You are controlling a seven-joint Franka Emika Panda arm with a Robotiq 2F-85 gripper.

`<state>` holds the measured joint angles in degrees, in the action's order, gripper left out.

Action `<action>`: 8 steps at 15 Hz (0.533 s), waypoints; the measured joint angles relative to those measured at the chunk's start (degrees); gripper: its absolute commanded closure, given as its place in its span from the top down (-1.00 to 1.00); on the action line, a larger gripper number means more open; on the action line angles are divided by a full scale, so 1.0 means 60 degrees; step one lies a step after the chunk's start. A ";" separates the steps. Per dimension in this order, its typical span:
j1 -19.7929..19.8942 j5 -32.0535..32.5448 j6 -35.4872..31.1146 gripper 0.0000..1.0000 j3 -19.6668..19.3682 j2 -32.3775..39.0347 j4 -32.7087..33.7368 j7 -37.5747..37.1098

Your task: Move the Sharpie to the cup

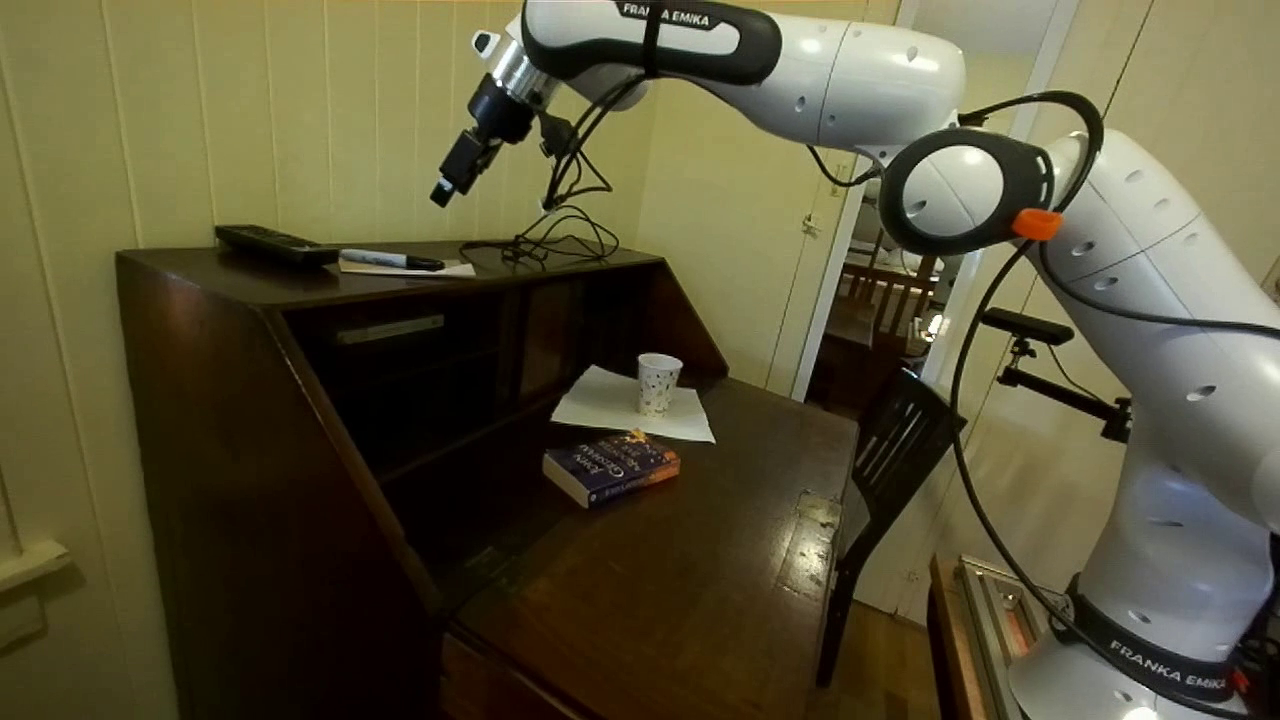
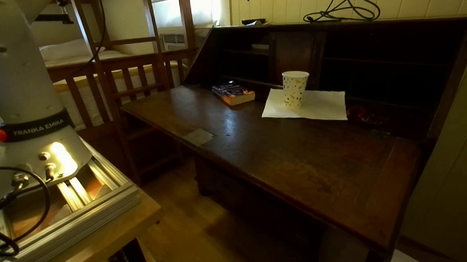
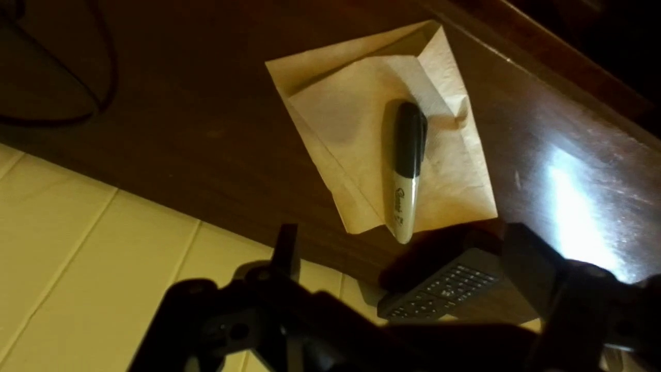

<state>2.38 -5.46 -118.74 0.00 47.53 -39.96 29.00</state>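
Observation:
The Sharpie, grey-white with a black cap, lies on a folded napkin on the desk's top shelf. It shows in an exterior view (image 1: pixel 388 260) and in the wrist view (image 3: pixel 407 165). The white speckled cup stands upright on a paper sheet on the lower desk surface, in both exterior views (image 1: pixel 657 385) (image 2: pixel 294 89); it is out of the wrist view. My gripper (image 1: pixel 442 192) is above the top shelf, higher than the Sharpie and apart from it. In the wrist view the gripper (image 3: pixel 402 235) has its fingers wide apart with nothing held; the Sharpie's lower end appears between them.
A black remote (image 1: pixel 272 243) lies beside the napkin (image 3: pixel 335 113), near the wall. A loose black cable (image 2: pixel 340 14) lies on the same shelf. A thick book (image 1: pixel 610 468) lies near the paper sheet (image 2: pixel 327 105). A dark chair (image 1: pixel 895 460) stands by the desk.

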 measured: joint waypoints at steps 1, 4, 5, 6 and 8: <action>0.0001 0.0000 -0.0010 1.00 0.0001 0.0172 0.0026 -0.0006; -0.0006 -0.0006 -0.0008 1.00 0.0032 0.0701 0.0208 -0.0012; -0.0015 -0.0008 -0.0007 1.00 0.0054 0.0858 0.0291 -0.0020; -0.0027 -0.0015 -0.0005 0.99 0.0076 0.0988 0.0387 -0.0033; -0.0039 -0.0033 0.0000 0.75 0.0157 0.1187 0.0567 -0.0069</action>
<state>2.15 -5.66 -118.74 0.94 54.65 -36.56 28.59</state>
